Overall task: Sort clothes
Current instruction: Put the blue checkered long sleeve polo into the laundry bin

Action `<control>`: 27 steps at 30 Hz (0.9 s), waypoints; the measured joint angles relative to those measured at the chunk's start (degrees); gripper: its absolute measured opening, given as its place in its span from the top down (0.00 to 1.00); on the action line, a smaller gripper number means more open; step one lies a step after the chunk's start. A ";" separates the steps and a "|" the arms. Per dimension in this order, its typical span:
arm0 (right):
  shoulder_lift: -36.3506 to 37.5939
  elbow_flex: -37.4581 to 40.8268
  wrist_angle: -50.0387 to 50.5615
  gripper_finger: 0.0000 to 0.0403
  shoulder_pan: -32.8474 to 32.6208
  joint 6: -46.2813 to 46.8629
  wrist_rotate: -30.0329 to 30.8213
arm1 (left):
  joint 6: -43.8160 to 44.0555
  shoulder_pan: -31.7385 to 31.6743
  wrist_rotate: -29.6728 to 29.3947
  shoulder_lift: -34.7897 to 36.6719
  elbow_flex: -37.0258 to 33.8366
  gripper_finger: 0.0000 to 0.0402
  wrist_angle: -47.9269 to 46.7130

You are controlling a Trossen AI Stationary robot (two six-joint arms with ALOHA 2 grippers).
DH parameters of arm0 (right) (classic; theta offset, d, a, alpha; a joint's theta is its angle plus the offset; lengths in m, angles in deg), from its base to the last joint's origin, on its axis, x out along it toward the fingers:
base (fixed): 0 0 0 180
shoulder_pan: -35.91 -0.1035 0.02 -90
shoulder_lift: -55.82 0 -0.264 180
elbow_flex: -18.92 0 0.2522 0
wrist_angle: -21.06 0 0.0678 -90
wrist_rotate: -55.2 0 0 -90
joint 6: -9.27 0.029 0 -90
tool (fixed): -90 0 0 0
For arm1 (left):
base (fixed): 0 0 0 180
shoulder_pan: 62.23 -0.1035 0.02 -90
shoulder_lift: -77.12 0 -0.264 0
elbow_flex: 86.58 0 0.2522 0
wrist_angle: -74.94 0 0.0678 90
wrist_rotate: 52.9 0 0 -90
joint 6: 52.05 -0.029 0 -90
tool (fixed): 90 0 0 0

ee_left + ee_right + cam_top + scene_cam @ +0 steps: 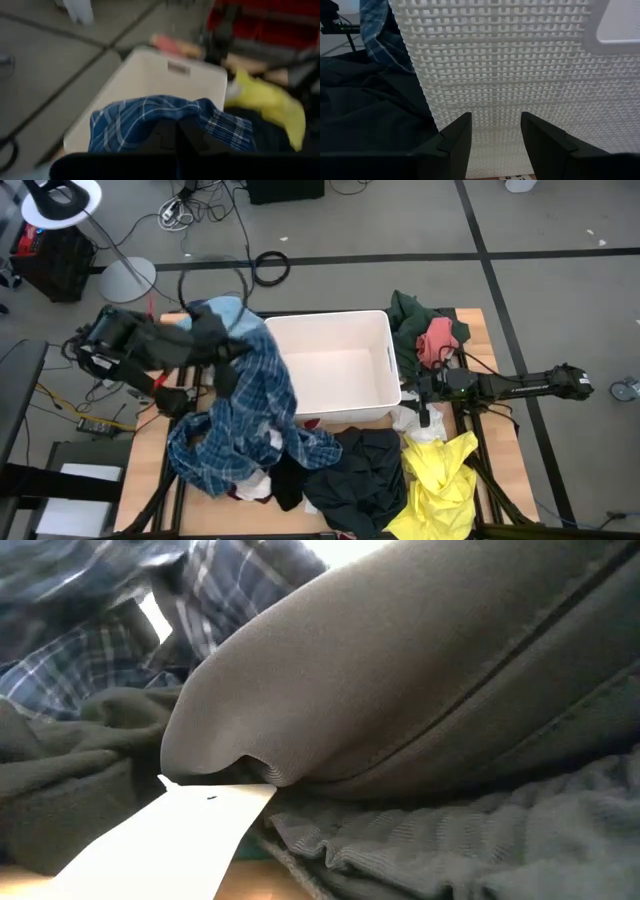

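Left gripper (175,142) clamped on blue plaid shirt (255,405), lifted beside white bin (335,330) — next, carry over and release; right gripper (495,132) parted, empty.

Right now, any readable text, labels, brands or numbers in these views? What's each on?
None can be read.
White bin: a small label on its wall, too blurred to read.
Low view: a white tag under the dark garment, no legible print.
Right wrist view: characters at the bottom edge, cut off.
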 joint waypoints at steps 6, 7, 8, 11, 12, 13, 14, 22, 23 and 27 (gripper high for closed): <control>-0.02 0.00 0.00 0.57 0.00 0.01 0.00 | -12.09 -8.85 3.26 -0.64 0.01 1.00 20.71; 0.00 0.00 -0.01 0.57 0.00 0.00 0.00 | -13.82 -10.02 3.38 -1.02 0.01 1.00 24.51; 0.00 0.00 -0.01 0.57 0.00 0.00 0.00 | -15.43 -11.20 3.49 -1.38 0.01 1.00 28.75; 0.00 0.00 -0.04 0.57 0.00 0.02 0.00 | -19.91 -14.50 3.56 -2.74 0.01 1.00 41.98; 0.00 -0.01 -0.02 0.57 0.00 0.01 0.00 | -21.47 -15.49 3.58 -3.24 0.01 1.00 46.22; -0.02 0.00 -0.02 0.57 0.00 0.02 0.00 | -23.16 -16.57 3.91 -3.91 0.01 1.00 50.16; 0.00 0.00 -0.04 0.57 0.00 0.00 0.00 | -24.76 -17.64 4.97 -4.58 0.03 1.00 53.87; -0.01 -0.01 -0.05 0.57 0.00 0.00 0.00 | -25.66 -24.10 15.69 -10.88 0.03 1.00 53.88; 0.00 0.00 -0.07 0.57 0.00 0.00 0.00 | -24.61 -24.53 17.30 -11.54 0.03 1.00 49.53; -0.02 0.00 -0.04 0.57 0.00 0.00 0.00 | -19.76 -25.43 21.86 -14.23 0.01 1.00 29.69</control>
